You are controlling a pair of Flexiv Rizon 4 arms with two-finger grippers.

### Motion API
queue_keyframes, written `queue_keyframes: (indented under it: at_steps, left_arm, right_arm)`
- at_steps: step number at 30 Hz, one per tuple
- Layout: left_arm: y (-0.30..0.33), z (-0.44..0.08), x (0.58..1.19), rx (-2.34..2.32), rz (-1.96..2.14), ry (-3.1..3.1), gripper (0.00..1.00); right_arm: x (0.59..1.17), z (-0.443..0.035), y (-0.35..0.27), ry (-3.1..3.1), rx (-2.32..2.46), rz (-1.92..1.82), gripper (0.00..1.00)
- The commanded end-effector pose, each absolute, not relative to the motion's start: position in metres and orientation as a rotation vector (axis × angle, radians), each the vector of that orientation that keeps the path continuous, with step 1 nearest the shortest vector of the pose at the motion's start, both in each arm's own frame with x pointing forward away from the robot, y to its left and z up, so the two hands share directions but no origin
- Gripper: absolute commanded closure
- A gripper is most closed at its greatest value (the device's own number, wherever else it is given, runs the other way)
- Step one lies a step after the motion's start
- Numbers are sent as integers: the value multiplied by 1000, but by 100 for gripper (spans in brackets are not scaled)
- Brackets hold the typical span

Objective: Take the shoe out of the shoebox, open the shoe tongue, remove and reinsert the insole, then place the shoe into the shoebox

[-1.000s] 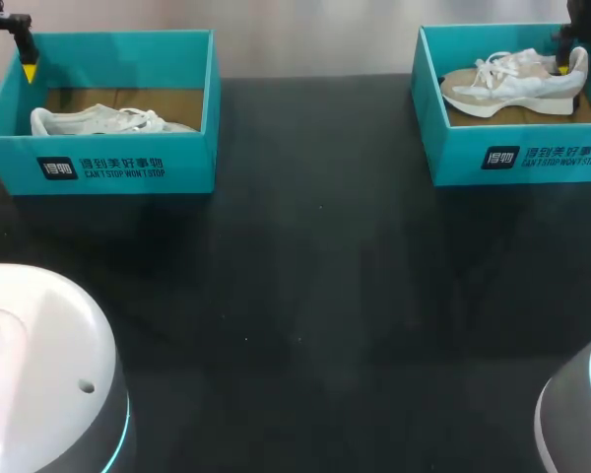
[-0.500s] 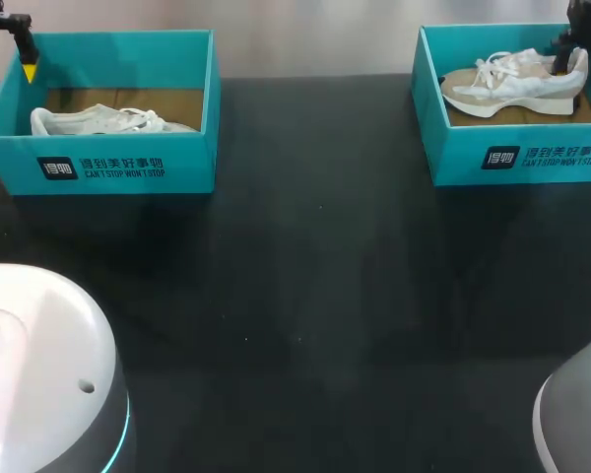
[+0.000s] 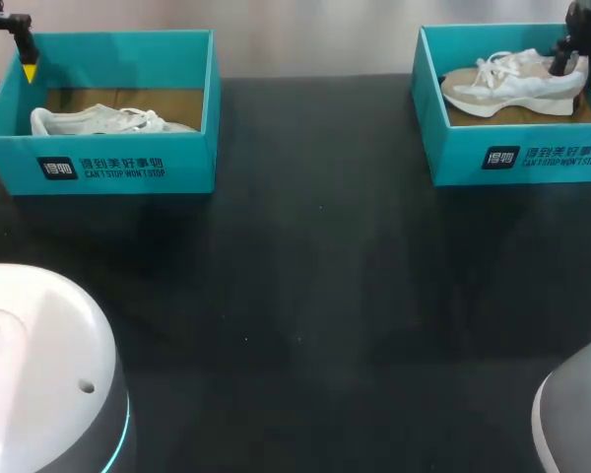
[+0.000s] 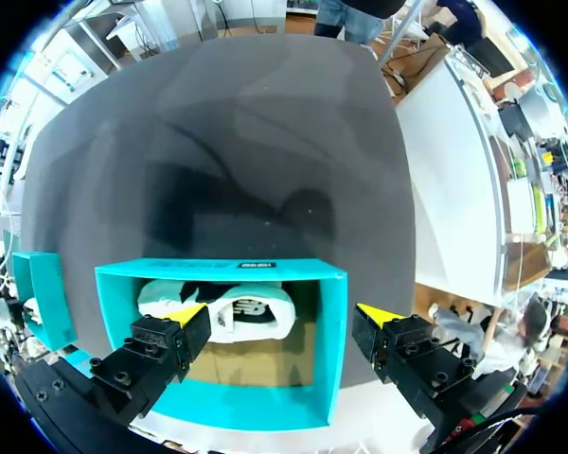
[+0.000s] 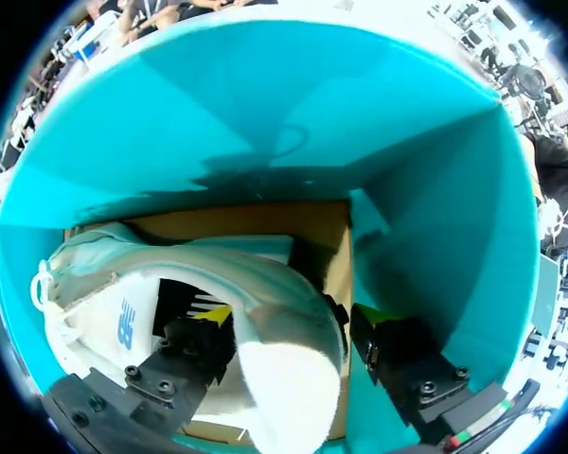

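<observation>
Teal shoebox at the far right holds the shoe.
Right tool spread astride the heel collar, one finger inside; the light, soft upper would likely buckle, so pinch the stiffer heel. Left tool spread, empty, over the other box.

Left shoebox holds the left shoe, right shoebox the right shoe, well apart on the table.

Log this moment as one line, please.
right gripper: at heel of shoe, inside right shoebox | shoe: not yet out | left gripper: open, above left shoebox
</observation>
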State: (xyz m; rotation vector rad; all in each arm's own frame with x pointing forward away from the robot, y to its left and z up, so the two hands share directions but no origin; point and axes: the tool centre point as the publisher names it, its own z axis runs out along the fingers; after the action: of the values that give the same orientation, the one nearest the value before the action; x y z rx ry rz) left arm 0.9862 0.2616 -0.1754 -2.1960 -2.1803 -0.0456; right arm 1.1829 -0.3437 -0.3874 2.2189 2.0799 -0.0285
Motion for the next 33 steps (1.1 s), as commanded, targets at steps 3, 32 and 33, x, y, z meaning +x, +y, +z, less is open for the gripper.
queue_keyframes:
  at_steps: [3, 32, 33]
  left_arm:
    - [261, -175, 984, -2197, -52, -2181, 0]
    - [261, -175, 984, -2197, -52, -2181, 0]
    - [261, -175, 984, -2197, -52, -2181, 0]
  right_arm:
    - [1196, -398, -345, 2147, 2266, -134, 39]
    - [1181, -326, -335, 1994, 2281, -212, 100]
    - [1179, -320, -334, 1979, 2285, -209, 100]
